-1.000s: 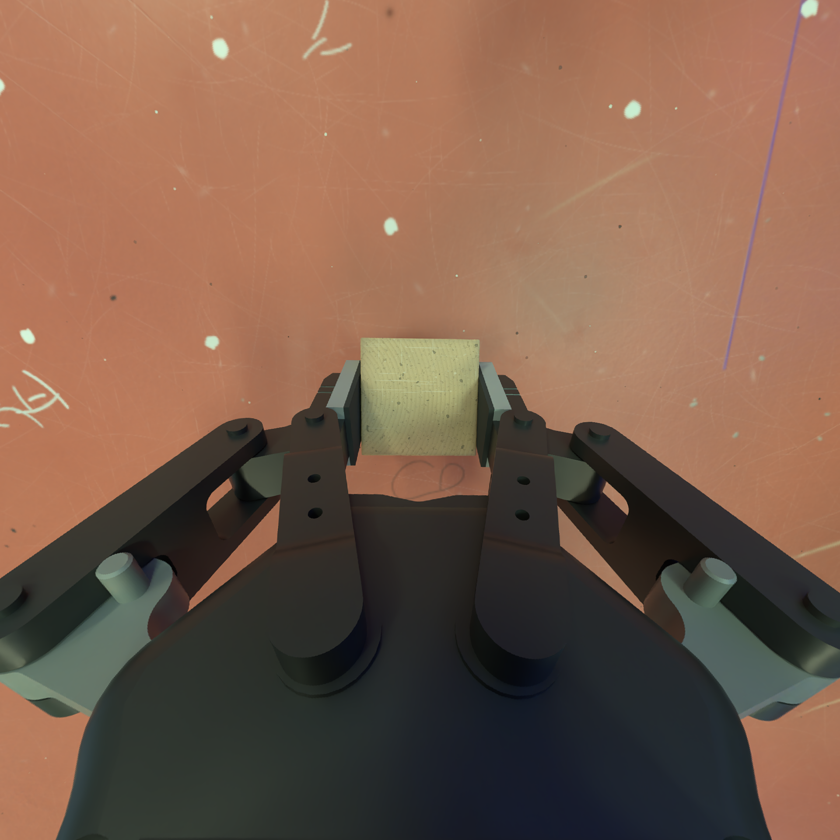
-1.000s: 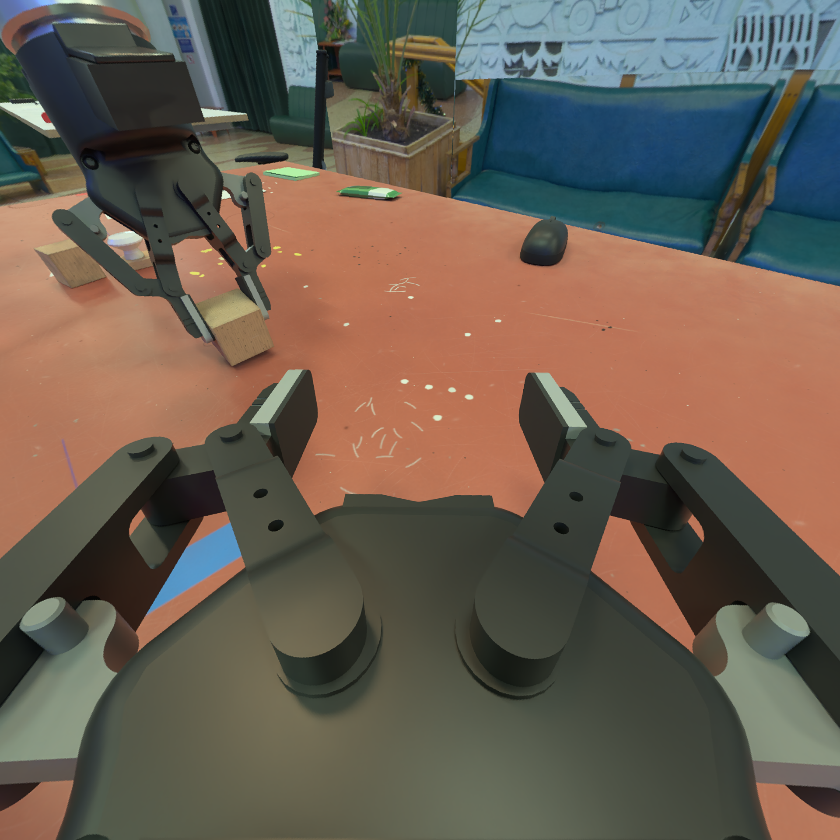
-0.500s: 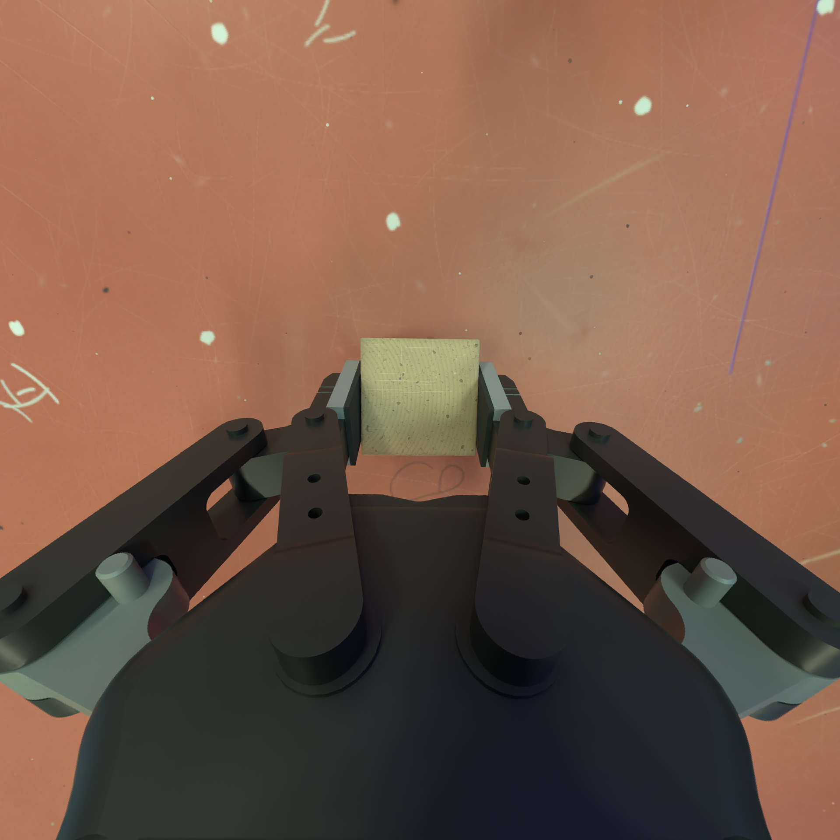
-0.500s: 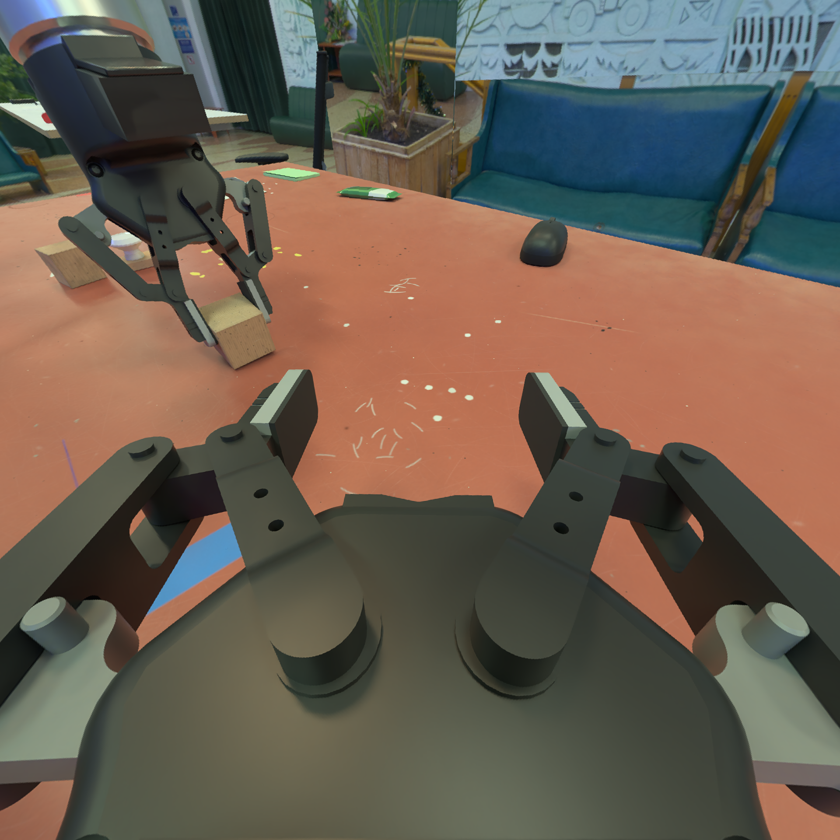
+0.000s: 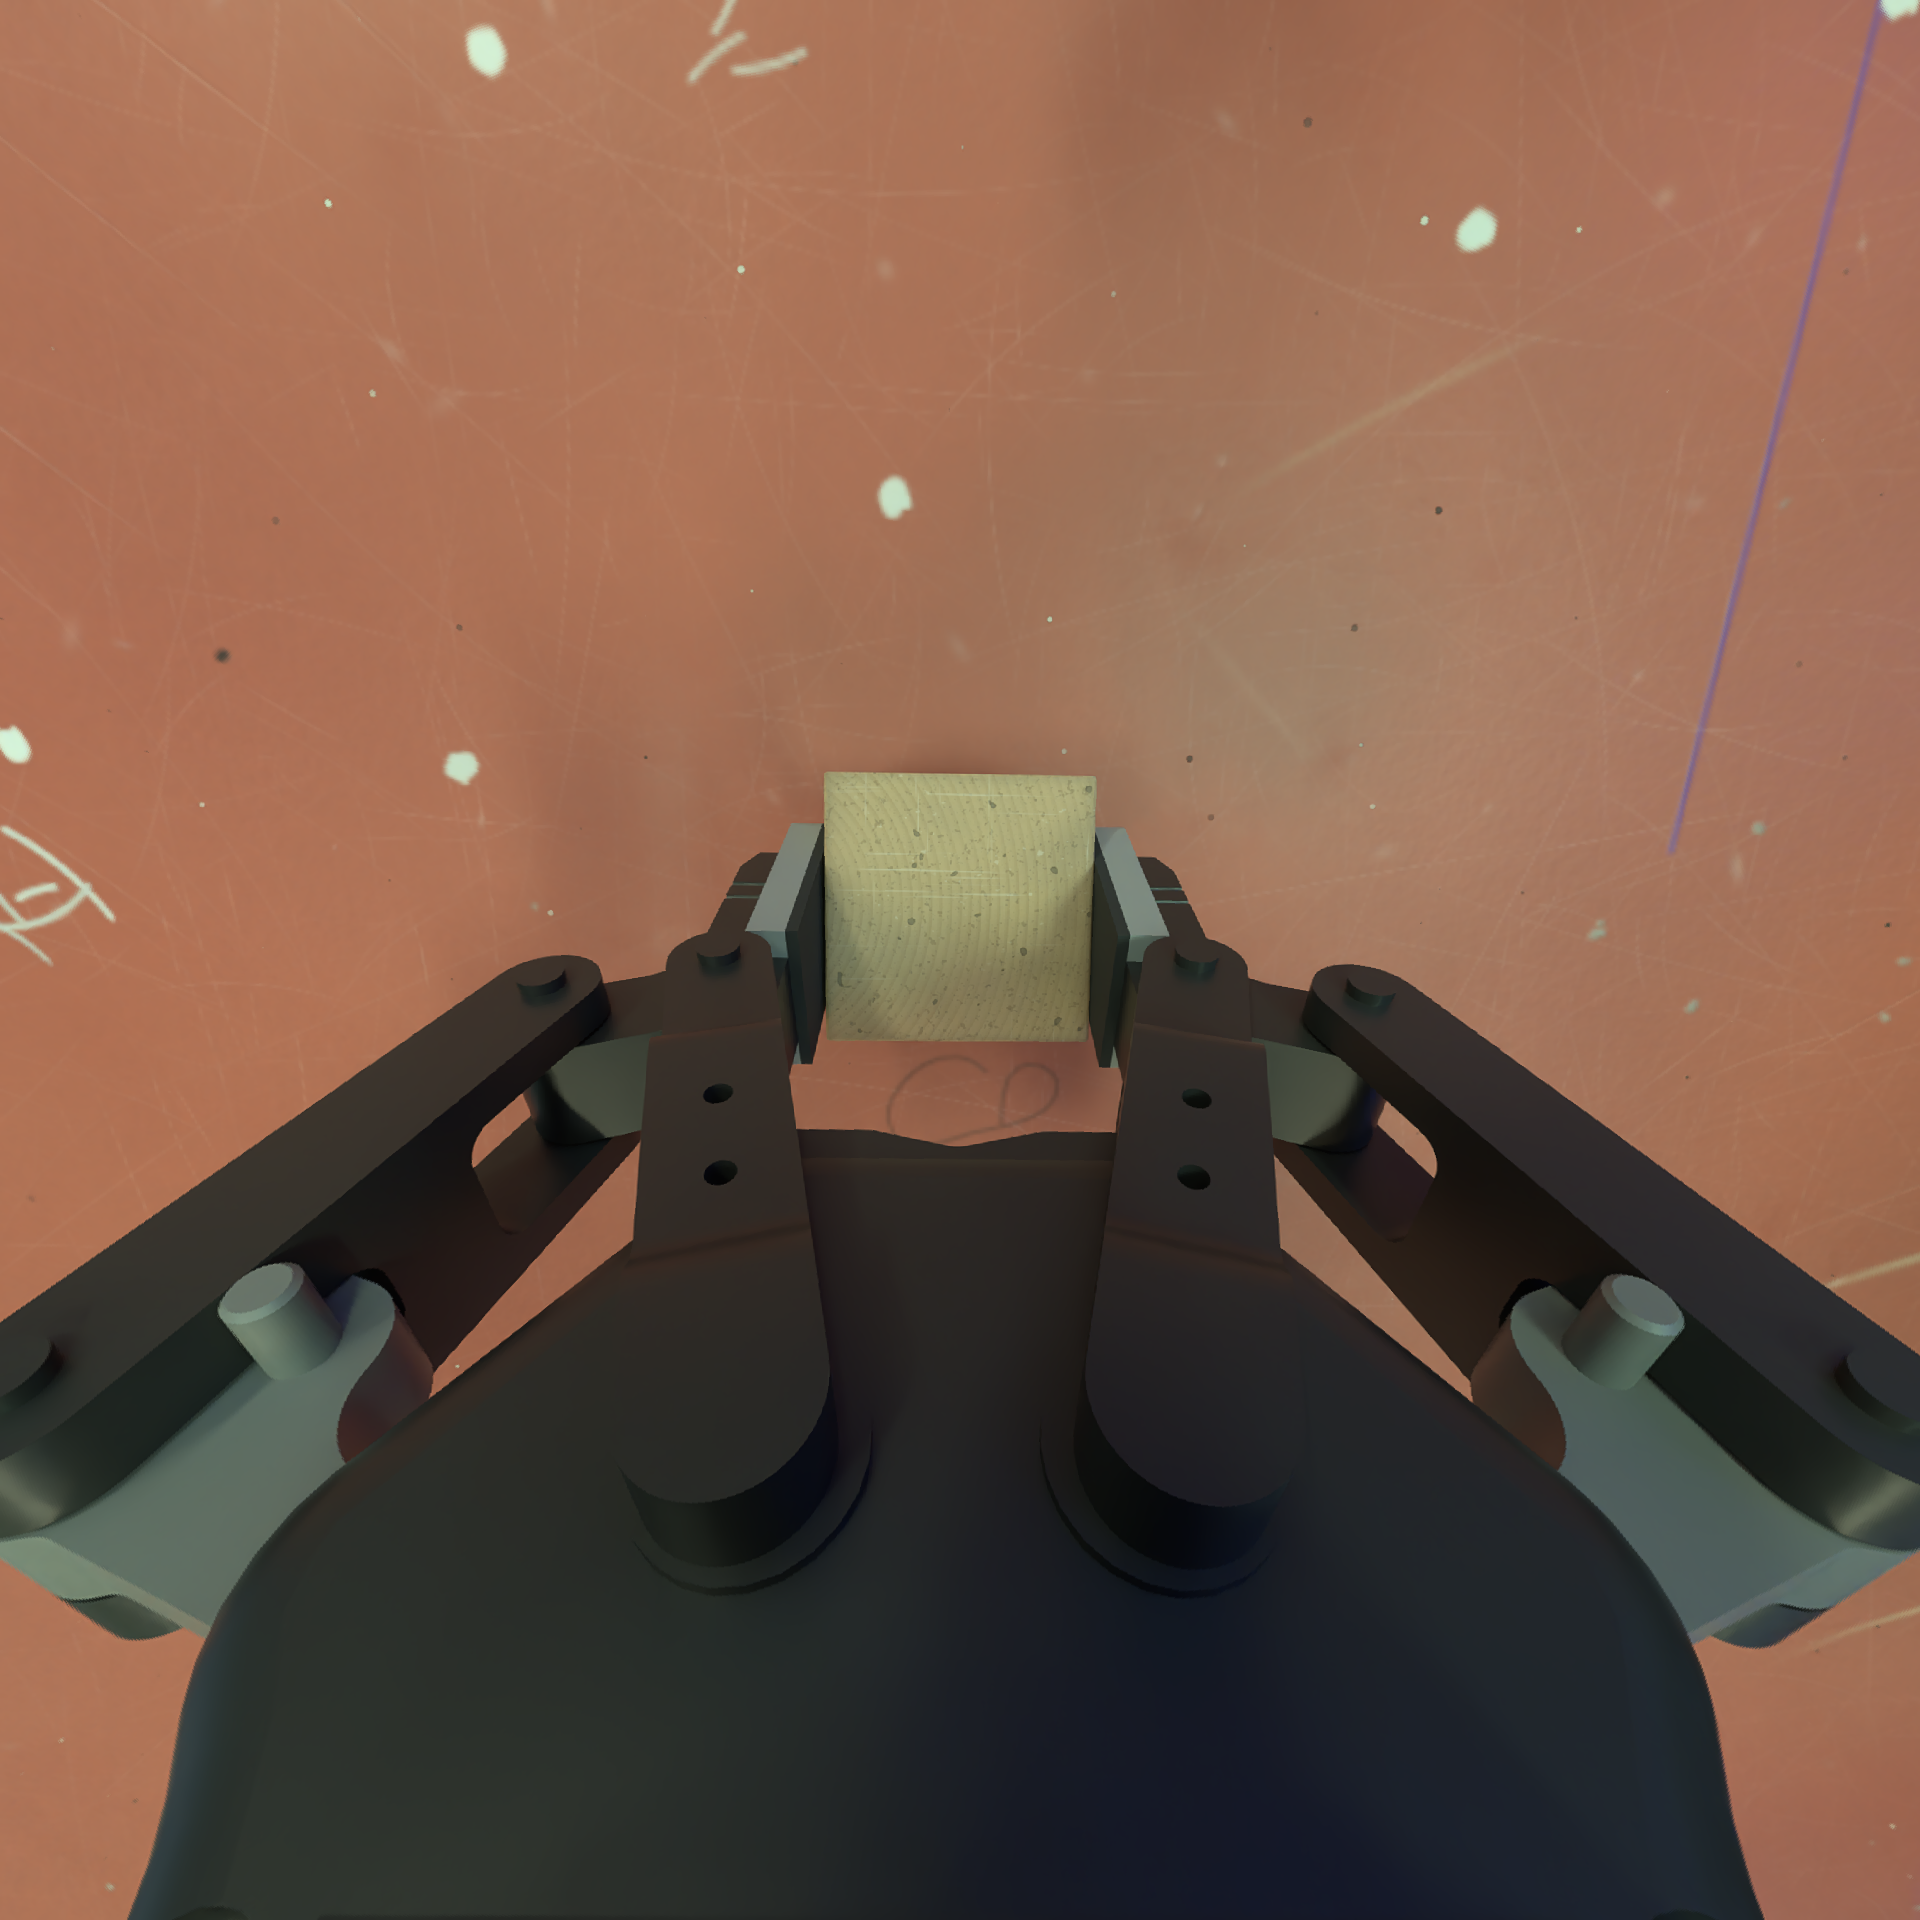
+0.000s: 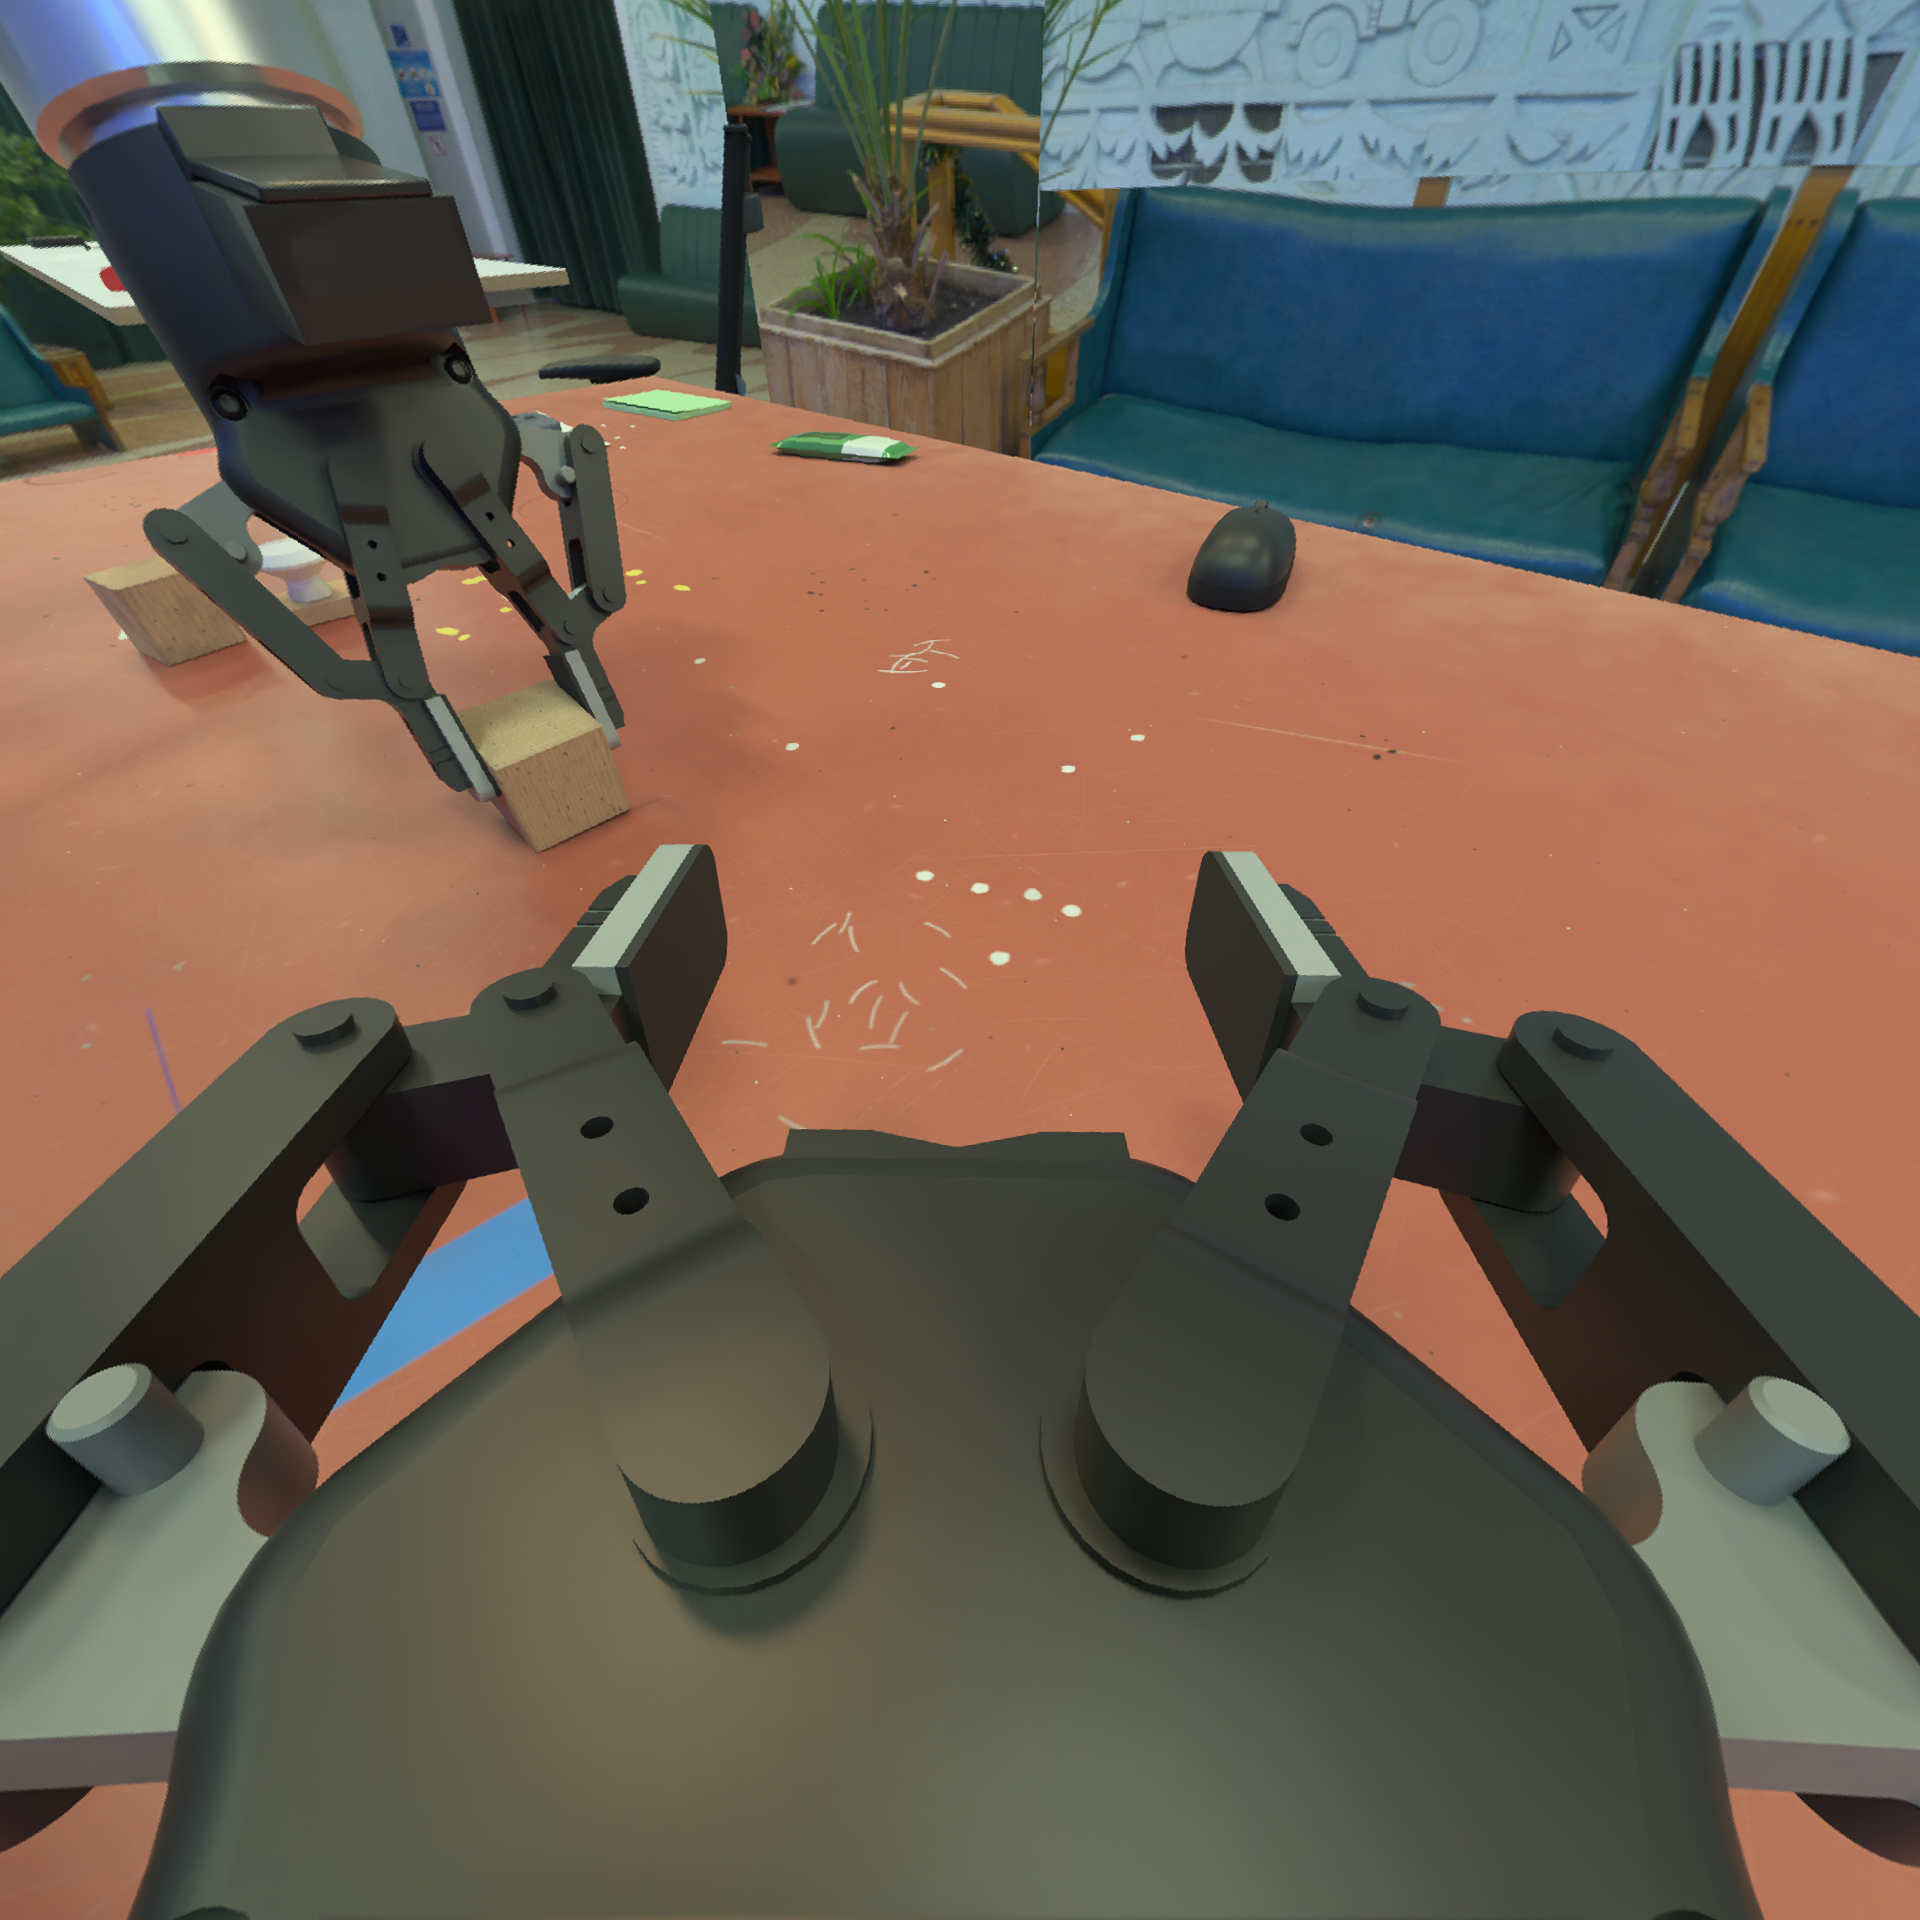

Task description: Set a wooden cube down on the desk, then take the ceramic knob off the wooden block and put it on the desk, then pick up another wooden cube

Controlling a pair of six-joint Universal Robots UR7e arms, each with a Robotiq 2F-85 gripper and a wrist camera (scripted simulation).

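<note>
Left tool (image 5: 958, 914) clamped on a wooden cube (image 5: 958, 906); right tool (image 6: 956, 935) spread and empty.

The held cube's lower edge meets the bench (image 6: 1351, 852). Behind the left tool, a second cube (image 6: 161, 613) and a white ceramic knob (image 6: 299, 569) on its wooden block. Farther off: black mouse (image 6: 1242, 561), green packet (image 6: 844, 447), green pad (image 6: 665, 403). Salmon surface, scratched, paint-flecked; blue seating behind.

Cube (image 6: 556, 764) on desk (image 6: 1351, 883) (left), second cube (image 6: 161, 613) behind, mouse (image 6: 1242, 561) far right
</note>
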